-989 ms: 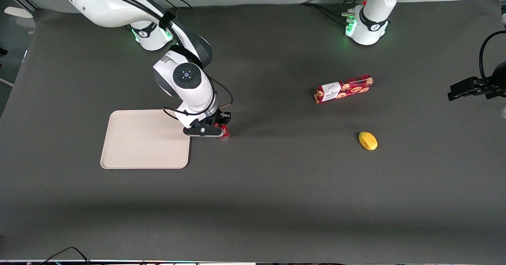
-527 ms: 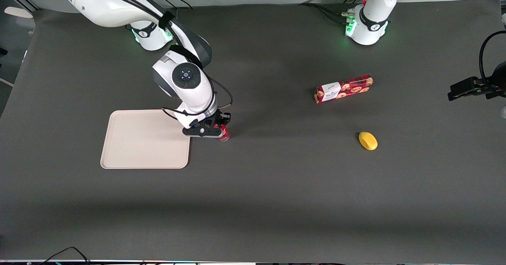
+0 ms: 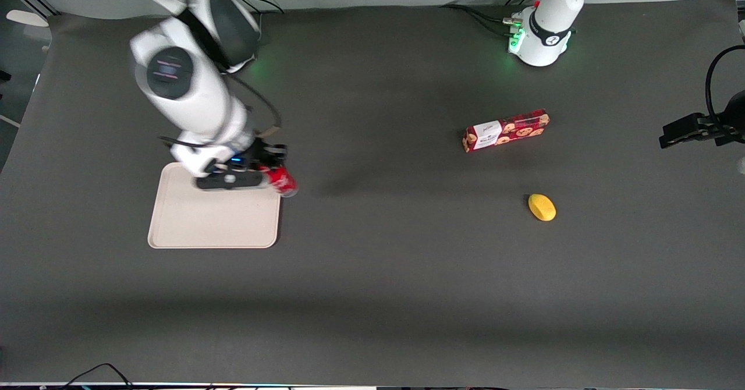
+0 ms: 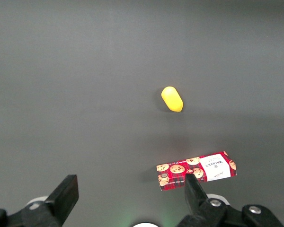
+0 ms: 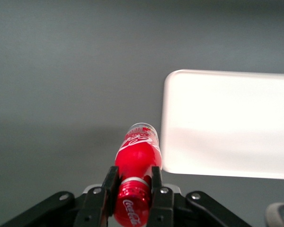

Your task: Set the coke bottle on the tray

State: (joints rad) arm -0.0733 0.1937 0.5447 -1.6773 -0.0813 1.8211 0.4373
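Note:
The small red coke bottle (image 3: 283, 181) hangs in my right gripper (image 3: 265, 176), lifted off the table and upright, over the tray's edge nearest the parked arm's end. In the right wrist view the gripper (image 5: 132, 182) is shut on the bottle (image 5: 138, 153) at its neck, just below the red cap, with the clear base pointing away. The cream tray (image 3: 198, 218) lies flat on the dark table, partly under my wrist; it also shows in the right wrist view (image 5: 232, 123), beside the bottle.
A long red cookie box (image 3: 506, 130) and a yellow lemon-like object (image 3: 542, 207) lie toward the parked arm's end of the table; both show in the left wrist view, the box (image 4: 196, 170) and the yellow object (image 4: 172, 99).
My gripper has lifted the bottle off the table and carried it toward the tray. The arm has swung toward the working arm's end. The tray, box and yellow object have not moved.

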